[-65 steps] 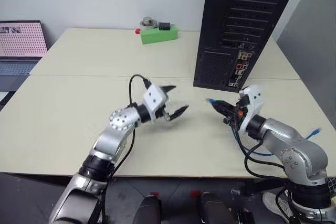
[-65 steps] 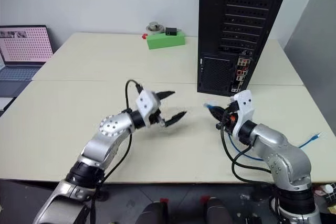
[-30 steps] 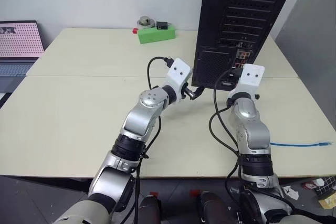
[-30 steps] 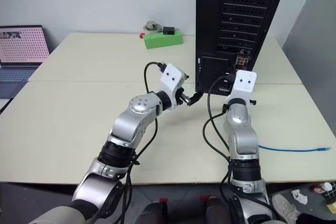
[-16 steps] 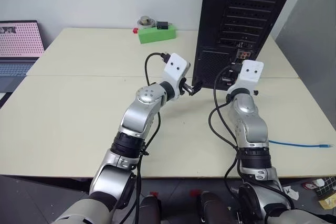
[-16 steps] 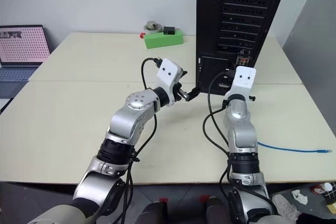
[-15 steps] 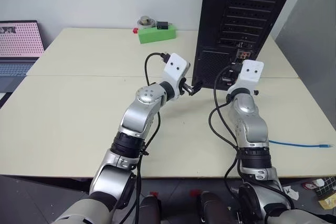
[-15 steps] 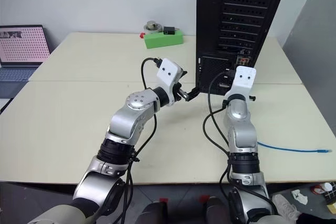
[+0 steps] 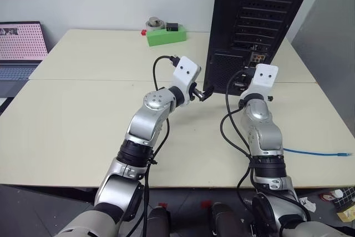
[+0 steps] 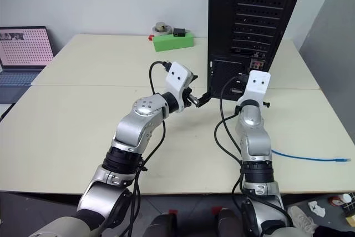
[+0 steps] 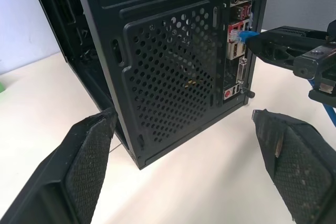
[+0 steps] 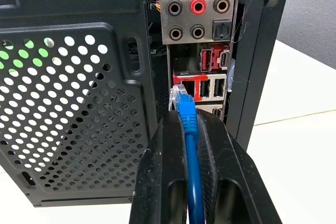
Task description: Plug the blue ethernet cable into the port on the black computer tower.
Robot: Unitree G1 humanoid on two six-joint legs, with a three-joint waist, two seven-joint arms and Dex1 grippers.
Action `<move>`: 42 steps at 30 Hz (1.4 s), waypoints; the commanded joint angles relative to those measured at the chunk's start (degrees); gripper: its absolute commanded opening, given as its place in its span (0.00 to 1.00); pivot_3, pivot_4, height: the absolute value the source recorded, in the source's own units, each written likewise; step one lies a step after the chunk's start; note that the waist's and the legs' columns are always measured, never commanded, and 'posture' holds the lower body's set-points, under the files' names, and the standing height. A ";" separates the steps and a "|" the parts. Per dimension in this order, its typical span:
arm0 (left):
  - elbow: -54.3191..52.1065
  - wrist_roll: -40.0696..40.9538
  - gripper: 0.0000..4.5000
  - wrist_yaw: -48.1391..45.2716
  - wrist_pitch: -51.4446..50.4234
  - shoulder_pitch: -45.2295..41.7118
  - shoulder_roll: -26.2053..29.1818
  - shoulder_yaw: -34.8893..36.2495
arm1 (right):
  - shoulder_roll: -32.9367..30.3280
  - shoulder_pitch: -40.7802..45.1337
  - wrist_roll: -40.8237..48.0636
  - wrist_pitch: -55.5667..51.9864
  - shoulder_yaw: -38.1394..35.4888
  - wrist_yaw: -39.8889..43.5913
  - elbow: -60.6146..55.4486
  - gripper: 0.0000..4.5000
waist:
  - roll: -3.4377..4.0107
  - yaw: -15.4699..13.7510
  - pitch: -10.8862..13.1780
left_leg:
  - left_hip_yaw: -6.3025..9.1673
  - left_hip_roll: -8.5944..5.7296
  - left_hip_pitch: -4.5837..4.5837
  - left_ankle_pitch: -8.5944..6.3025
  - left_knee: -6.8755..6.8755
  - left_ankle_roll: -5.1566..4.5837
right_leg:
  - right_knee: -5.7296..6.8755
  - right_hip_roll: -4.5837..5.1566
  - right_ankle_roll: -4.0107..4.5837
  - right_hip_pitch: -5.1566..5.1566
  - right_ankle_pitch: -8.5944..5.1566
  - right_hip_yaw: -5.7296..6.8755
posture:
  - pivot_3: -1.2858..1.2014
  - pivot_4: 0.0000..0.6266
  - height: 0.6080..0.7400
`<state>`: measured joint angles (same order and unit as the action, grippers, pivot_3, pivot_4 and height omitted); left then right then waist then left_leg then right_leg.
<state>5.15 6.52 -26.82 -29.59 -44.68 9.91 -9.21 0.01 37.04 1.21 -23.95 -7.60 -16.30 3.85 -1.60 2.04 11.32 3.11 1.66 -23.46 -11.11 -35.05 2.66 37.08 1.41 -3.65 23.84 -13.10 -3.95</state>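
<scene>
Clutter near the black computer tower (image 9: 252, 26) is sparse: one green box (image 9: 165, 35) with a grey round piece and a small black piece on top sits well to the tower's left near the far table edge, and one laptop (image 9: 21, 45) stands farther left still, cut off by the frame edge. The tower stands upright at the far side of the pale table (image 9: 72, 120), its top cropped out of view. Its rear panel faces the robot, with a perforated mesh vent low down and a strip of red and coloured sockets (image 12: 202, 51) beside it.

Both grippers sit close to the tower's lower rear. The right gripper (image 12: 185, 124) has its two black fingers pinched tight on the blue ethernet cable (image 12: 190, 150), whose clear-blue plug (image 12: 182, 99) pokes out just in front of the red-framed sockets; whether the plug touches a port cannot be told. The left gripper (image 11: 184, 166) is spread wide and holds nothing, one finger on each side of the mesh vent without touching it.

The cable's loose stretch (image 9: 313, 152) trails across the table to the tower's right, ending in a second plug (image 9: 347, 152) near the table edge. The right arm partly hides the cable's middle.
</scene>
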 commanded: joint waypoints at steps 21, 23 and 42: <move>-2.02 -0.33 0.98 -0.18 0.52 -0.10 0.53 0.21 | 1.01 -3.20 -1.59 -2.78 0.79 -1.57 -9.84 0.00 | 0.00 -0.06 0.00 | 0.01 0.00 -0.27 0.00 0.00 0.00 | 0.01 0.00 0.05 0.27 0.03 0.01 | 0.52 0.24 1.00; -2.00 -0.32 0.98 -0.13 0.55 -0.14 0.45 0.12 | 1.12 -3.18 -1.55 -2.89 0.76 -1.40 -9.69 0.00 | 0.00 -0.06 0.00 | 0.01 0.00 -0.30 0.00 0.00 0.00 | 0.00 0.00 0.06 0.29 0.03 0.01 | 0.52 0.24 1.00; -2.08 -0.28 0.98 0.05 0.63 -0.11 0.64 0.45 | 0.38 1.64 -0.80 -0.85 -0.41 0.55 -3.21 0.00 | 0.00 -0.03 0.00 | 0.00 0.00 -0.31 0.00 0.00 0.00 | 0.00 0.00 0.07 0.30 0.04 0.01 | 0.52 0.24 1.00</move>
<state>5.11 6.31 -26.88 -29.59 -44.38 10.49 -9.21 0.70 37.03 0.30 -26.53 -7.75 -16.14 1.18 -1.59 2.01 11.32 3.12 1.66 -23.78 -11.11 -35.05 2.66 37.08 1.41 -3.57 24.14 -13.06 -3.94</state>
